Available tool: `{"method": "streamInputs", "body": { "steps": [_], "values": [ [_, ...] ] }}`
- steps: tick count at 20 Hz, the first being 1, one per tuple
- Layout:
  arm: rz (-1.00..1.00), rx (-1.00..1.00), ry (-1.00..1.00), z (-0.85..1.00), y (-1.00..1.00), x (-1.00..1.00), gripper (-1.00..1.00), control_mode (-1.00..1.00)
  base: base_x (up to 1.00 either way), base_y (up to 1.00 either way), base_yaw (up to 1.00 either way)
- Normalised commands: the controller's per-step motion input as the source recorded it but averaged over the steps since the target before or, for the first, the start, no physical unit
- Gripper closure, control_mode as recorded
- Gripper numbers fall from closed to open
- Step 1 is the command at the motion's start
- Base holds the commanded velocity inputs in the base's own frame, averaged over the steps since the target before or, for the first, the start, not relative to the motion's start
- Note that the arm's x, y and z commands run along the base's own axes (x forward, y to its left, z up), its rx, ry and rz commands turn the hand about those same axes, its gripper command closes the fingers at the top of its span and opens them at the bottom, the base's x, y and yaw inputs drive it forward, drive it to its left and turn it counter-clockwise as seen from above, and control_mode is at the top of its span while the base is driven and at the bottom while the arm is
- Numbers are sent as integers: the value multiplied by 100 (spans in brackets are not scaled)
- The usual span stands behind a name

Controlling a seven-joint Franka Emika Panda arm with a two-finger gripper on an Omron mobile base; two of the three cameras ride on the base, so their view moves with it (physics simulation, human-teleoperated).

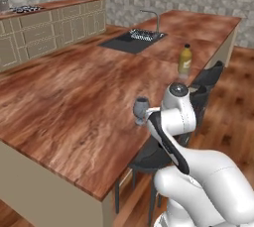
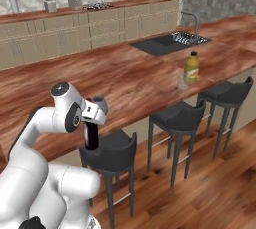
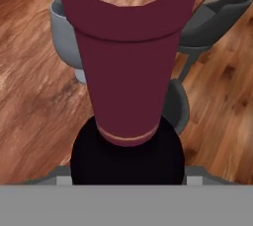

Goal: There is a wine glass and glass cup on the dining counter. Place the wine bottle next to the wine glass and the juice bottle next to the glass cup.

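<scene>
The wine bottle (image 2: 91,135) is a slim, nearly black cylinder with a dark red neck; in the hand view its neck (image 3: 129,67) fills the middle of the picture above a black shoulder, with a thin pale ring where the red ends. The gripper (image 2: 93,118) is pinched on the wine bottle near its upper part, and the bottle hangs upright, its long axis vertical, neck up into the hand and base down. It is held in the air just off the near edge of the dining counter (image 1: 74,102), just beside the wine glass (image 1: 141,108), a small greyish stemmed glass standing on the reddish wood top close to that edge. In the hand view the wine glass shows just behind the neck, to its left. The bottle's base does not rest on the counter. Farther along the same counter edge, well apart from the wine glass, stands the juice bottle (image 2: 191,67), stout and yellow-orange with a dark cap, upright, with a clear glass cup (image 2: 182,80) just beside it. Beyond the juice bottle lies the dark sink (image 2: 167,43) with its faucet. Dark bar stools (image 2: 176,118) line the counter's near side, one directly below the held bottle
</scene>
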Motion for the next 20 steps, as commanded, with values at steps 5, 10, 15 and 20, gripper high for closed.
{"method": "streamInputs", "body": {
  "steps": [5, 10, 15, 20],
  "values": [
    [0, 0, 0, 0, 0, 0, 100, 100, 46, 20, -3],
    [0, 0, 0, 0, 0, 0, 100, 100, 19, 3, 0],
    [0, 0, 0, 0, 0, 0, 100, 100, 0, 0, 0],
    [0, 0, 0, 0, 0, 0, 100, 100, 0, 0, 0]
  ]
}}
